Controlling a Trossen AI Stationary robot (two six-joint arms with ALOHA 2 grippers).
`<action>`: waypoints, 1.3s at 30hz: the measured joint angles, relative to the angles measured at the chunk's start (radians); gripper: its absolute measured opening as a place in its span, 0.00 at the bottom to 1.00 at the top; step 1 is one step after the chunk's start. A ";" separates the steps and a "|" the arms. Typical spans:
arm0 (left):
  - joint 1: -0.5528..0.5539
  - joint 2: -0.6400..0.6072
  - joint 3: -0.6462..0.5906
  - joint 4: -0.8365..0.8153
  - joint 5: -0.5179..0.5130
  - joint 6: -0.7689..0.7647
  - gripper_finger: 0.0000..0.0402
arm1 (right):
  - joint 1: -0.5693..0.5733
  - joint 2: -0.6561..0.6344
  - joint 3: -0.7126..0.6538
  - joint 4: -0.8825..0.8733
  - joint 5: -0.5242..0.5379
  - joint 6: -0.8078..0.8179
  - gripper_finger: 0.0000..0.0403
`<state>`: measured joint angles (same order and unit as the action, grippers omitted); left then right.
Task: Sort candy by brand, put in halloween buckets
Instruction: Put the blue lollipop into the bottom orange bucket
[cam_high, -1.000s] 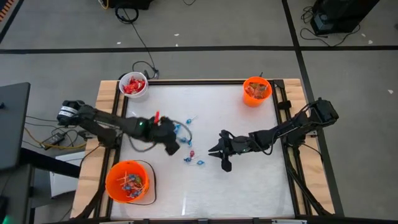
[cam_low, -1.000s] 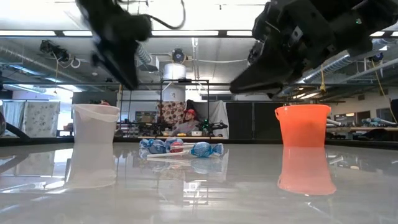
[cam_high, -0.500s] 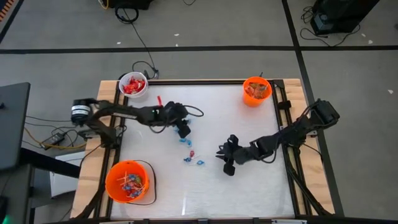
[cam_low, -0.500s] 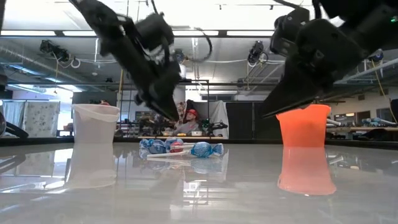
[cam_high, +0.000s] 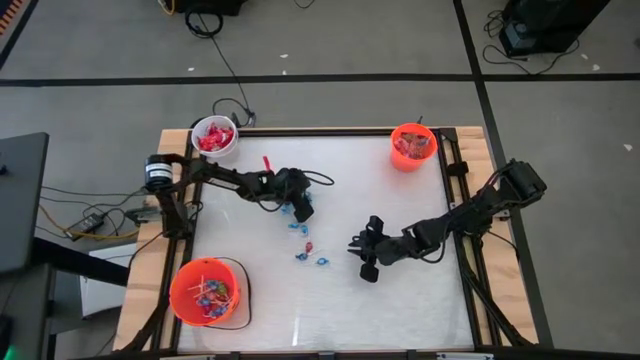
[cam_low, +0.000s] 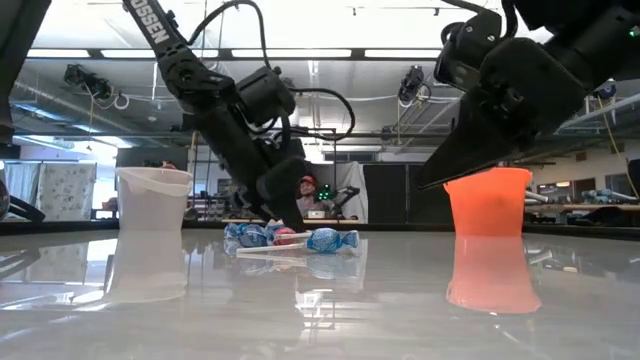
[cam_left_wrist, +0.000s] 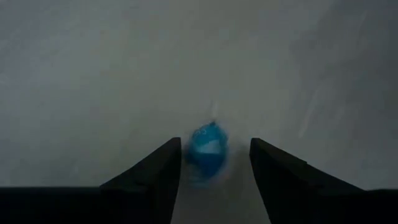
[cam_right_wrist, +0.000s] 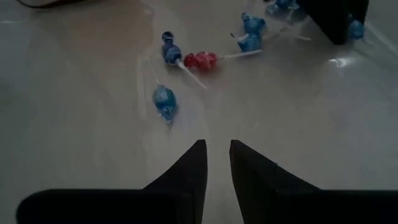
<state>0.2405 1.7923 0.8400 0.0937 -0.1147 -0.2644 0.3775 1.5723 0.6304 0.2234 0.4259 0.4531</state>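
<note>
blue candy (cam_left_wrist: 207, 147) between left tool (cam_left_wrist: 214, 163) fingers

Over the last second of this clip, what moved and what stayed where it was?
The left end effector swung from mid-table toward the far side, then dropped onto the candy cluster; its fingers now stand open around a blue candy. The right end effector shifted slightly toward the near edge early on, then held, fingers nearly together. The loose candies, white bucket and both orange buckets did not move.
</note>
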 joint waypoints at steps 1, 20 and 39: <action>0.000 0.009 0.002 0.005 -0.002 0.000 0.50 | -0.004 0.000 0.000 0.000 -0.001 -0.001 0.21; 0.001 0.036 0.000 0.048 -0.054 -0.004 0.19 | -0.059 0.000 0.000 -0.009 -0.008 -0.008 0.20; -0.265 -0.294 0.001 -0.332 -0.026 -0.160 0.21 | -0.045 0.000 -0.001 -0.008 -0.007 -0.010 0.21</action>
<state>-0.0249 1.4980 0.8407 -0.2387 -0.1412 -0.4248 0.3325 1.5725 0.6296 0.2150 0.4194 0.4427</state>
